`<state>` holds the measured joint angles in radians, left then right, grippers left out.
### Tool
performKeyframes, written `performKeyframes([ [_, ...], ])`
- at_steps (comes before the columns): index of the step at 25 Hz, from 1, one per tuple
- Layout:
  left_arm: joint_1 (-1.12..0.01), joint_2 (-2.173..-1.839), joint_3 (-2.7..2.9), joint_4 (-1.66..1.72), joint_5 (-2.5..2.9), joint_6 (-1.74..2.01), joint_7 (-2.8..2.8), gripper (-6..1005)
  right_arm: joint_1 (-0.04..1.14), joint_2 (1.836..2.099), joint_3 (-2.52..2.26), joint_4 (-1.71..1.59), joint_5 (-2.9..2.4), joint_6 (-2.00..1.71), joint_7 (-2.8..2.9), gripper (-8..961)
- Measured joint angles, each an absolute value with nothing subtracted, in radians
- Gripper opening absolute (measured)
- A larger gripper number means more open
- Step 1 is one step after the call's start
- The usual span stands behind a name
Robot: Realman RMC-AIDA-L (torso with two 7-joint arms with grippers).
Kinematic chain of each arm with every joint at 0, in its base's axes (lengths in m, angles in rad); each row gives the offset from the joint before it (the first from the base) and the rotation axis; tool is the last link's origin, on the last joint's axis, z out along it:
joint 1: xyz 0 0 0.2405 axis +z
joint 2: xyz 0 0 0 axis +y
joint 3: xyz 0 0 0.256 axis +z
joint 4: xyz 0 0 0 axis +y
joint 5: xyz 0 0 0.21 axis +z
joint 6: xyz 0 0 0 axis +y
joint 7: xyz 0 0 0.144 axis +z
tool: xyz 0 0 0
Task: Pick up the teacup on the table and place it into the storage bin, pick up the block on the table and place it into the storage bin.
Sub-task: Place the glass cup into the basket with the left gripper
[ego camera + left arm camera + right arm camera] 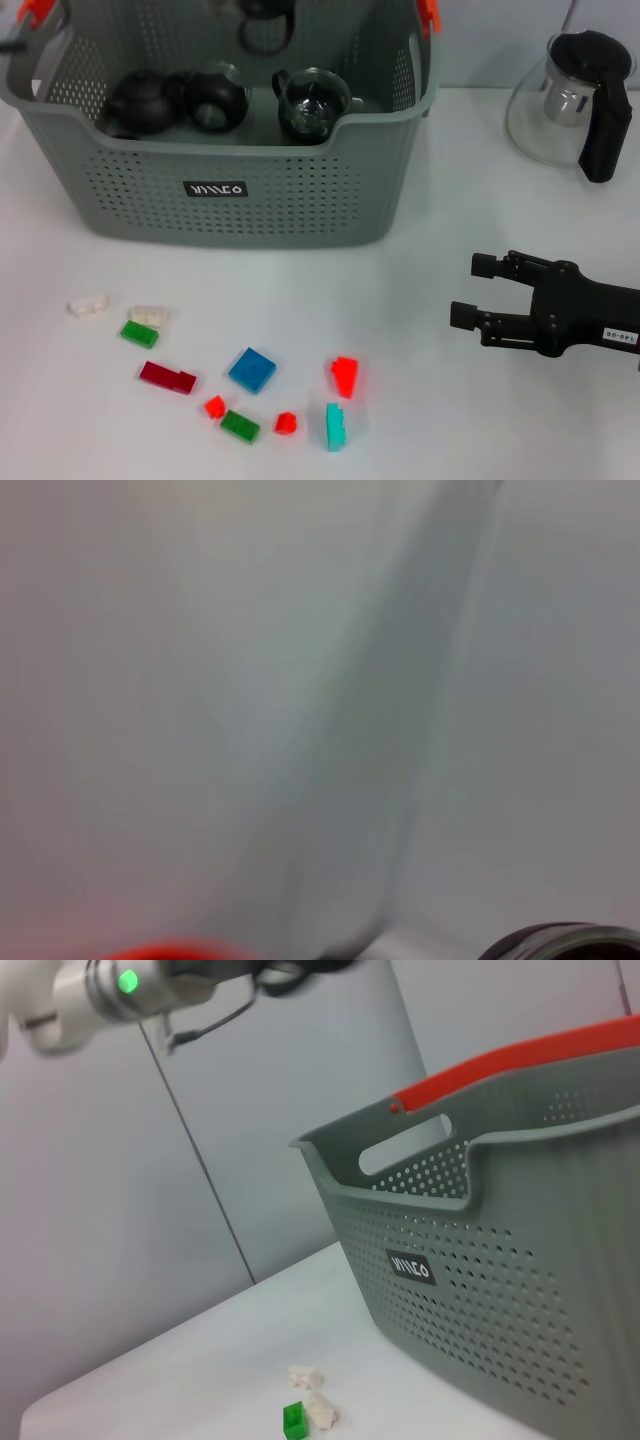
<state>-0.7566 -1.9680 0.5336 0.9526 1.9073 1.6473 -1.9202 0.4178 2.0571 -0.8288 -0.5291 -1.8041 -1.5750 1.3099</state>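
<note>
The grey storage bin (300, 200) stands at the back left of the table, and its perforated wall (500, 1290) fills the right side of the right wrist view. Inside it lie a glass teacup (312, 100) and two dark round pots (140, 100). Loose blocks are scattered in front of the bin: a blue block (252, 369), a red one (345, 376), a teal one (336, 426), a maroon one (167, 377) and several small ones. My right gripper (467, 290) hovers open to the right of the blocks, holding nothing. A dark shape (265, 25) over the bin's far side looks like a cup with a ring handle.
A glass teapot (570, 100) with a black handle stands at the back right. Two white blocks (88, 306) and a green block (139, 334) lie at the left. My left arm (110, 985) reaches in high above the bin. The left wrist view is a grey blur.
</note>
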Motion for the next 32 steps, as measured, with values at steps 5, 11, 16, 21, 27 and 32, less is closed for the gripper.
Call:
performKeyframes([
  [5, -0.826, -1.965, 0.753, 1.101, 2.179, 1.43, -2.101, 37, 0.422, 2.057, -0.828, -0.529, -1.804, -1.575, 1.31, 926],
  [11, -0.88, -2.04, 1.029, 1.123, 2.675, 1.133, -2.251, 37, 0.426, 2.06, -0.831, -0.529, -1.804, -1.576, 1.31, 926],
  [16, -0.902, -2.08, 1.127, 1.049, 2.854, 1.021, -2.278, 37, 0.426, 2.06, -0.83, -0.529, -1.804, -1.584, 1.314, 926],
  [21, -0.898, -2.074, 1.231, 0.957, 2.859, 0.917, -2.278, 37, 0.425, 2.057, -0.829, -0.529, -1.804, -1.59, 1.317, 926],
  [27, -0.923, -2.066, 1.252, 0.815, 2.858, 0.828, -2.248, 54, 0.419, 2.058, -0.828, -0.529, -1.804, -1.583, 1.318, 926],
  [32, -0.929, -2.066, 1.25, 0.785, 2.857, 0.794, -2.247, 141, 0.419, 2.059, -0.828, -0.529, -1.804, -1.582, 1.318, 926],
])
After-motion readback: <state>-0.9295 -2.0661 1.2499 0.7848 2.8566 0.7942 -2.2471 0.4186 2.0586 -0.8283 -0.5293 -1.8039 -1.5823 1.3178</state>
